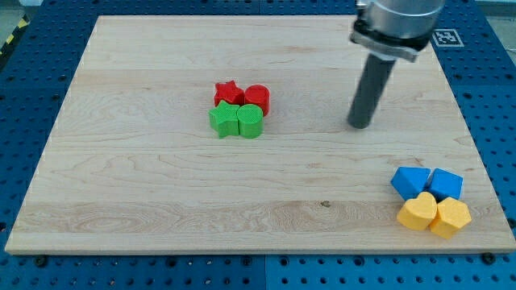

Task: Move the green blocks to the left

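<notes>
My tip [360, 125], a bare rod holding nothing, stands right of the green star block [224, 120] and green cylinder block [251, 121], well apart, mid-board.

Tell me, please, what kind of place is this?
Probably a robotics lab bench: a wooden board lies on a blue perforated table, my tip stands right of the green blocks, and a printed marker sits nearby.

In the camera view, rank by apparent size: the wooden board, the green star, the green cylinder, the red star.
1. wooden board, by far.
2. green star and green cylinder: alike, unranked.
3. red star, slightly smaller, though partly hidden and farther up the view, so unsure.
</notes>
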{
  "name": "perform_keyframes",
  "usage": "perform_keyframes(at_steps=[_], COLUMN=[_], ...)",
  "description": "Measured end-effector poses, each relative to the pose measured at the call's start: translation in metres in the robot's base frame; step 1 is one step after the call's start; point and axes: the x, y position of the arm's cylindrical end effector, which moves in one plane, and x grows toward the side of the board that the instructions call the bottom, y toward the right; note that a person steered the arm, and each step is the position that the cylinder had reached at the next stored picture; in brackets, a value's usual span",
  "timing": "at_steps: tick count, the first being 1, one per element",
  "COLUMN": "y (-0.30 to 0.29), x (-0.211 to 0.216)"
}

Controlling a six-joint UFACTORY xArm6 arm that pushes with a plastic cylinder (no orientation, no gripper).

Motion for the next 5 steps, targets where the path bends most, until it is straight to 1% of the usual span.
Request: perform_keyframes(at_steps=[2, 3, 4, 5], y=[-0.069, -0.095, -0.109, -0.138], x=[0.000, 0.000, 0.000, 0.000])
